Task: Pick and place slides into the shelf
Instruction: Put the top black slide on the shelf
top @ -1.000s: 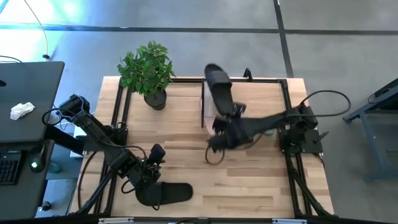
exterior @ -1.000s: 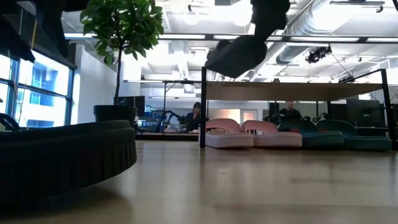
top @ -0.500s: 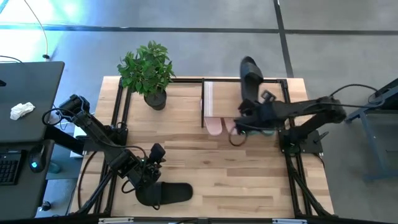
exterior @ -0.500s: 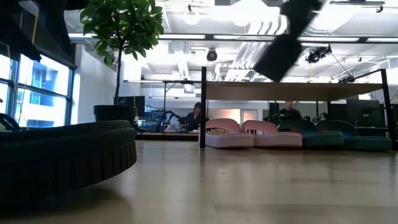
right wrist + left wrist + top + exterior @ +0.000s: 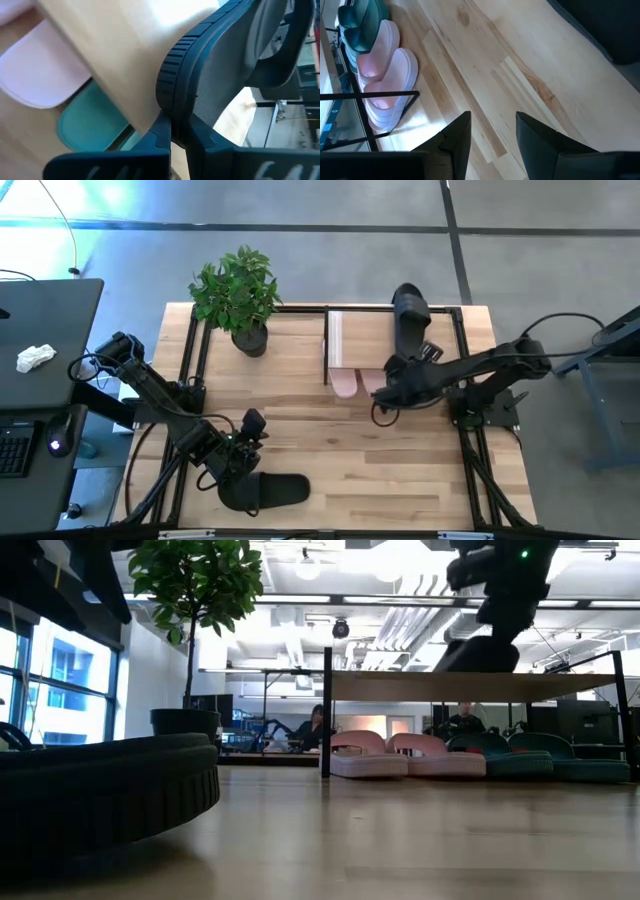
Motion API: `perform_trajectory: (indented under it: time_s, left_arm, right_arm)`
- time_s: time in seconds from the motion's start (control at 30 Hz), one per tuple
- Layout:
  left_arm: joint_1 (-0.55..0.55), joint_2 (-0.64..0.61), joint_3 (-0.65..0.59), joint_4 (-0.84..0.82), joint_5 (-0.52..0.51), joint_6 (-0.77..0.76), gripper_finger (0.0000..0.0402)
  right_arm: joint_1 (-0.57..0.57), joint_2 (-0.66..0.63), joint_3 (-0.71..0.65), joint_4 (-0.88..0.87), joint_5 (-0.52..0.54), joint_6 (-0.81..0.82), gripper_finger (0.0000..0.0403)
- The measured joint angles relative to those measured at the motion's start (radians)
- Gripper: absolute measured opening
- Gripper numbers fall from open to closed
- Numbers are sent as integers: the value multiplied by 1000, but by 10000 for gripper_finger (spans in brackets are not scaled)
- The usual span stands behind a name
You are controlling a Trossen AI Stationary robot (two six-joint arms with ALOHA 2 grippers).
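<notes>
My right gripper (image 5: 404,370) is shut on a black slide (image 5: 410,318) held over the right part of the shelf's light-wood top (image 5: 360,338). The low view shows this slide (image 5: 478,654) tilted just above the plank (image 5: 400,686). Two pale pink slides (image 5: 356,385) and the dark green ones (image 5: 545,762) stand on the table under the shelf. The second black slide (image 5: 268,492) lies flat near the table's near edge. My left gripper (image 5: 246,452) hovers open just beyond it; its wrist view looks across bare wood at the pink slides (image 5: 385,85). My right gripper pinches the black slide between its two fingers at its near end (image 5: 175,107), on the ribbed sole edge. The fingers come from the table's right side, at an angle to the slide. The slide tilts over the shelf top; whether its far end rests on the plank I cannot tell.
A potted plant (image 5: 238,295) stands at the table's far left, beside the shelf. A black metal frame (image 5: 463,350) runs round the table. Bare wood lies between the shelf and the near black slide. People sit in the room beyond.
My right gripper has carried the black slide from over the shelf's left end toward the table's right edge and lowered it close to the plank's right part. The slide has turned to lie lengthwise, near to far. The left arm stayed still.
</notes>
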Motion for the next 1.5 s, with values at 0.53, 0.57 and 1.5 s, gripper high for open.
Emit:
perform_trajectory:
  time_s: [0.53, 0.57, 1.5]
  left_arm:
    - [0, 0, 0, 18, -7, -2, 140]
    - [0, 0, 0, 18, -7, -2, 140]
    - [0, 0, 0, 19, -7, -6, 140]
  right_arm:
    - [89, 89, 0, -4, -16, 53, 0]
    - [93, 89, 0, -4, -22, 52, 0]
    - [142, 89, 1, 5, -66, 4, 67]
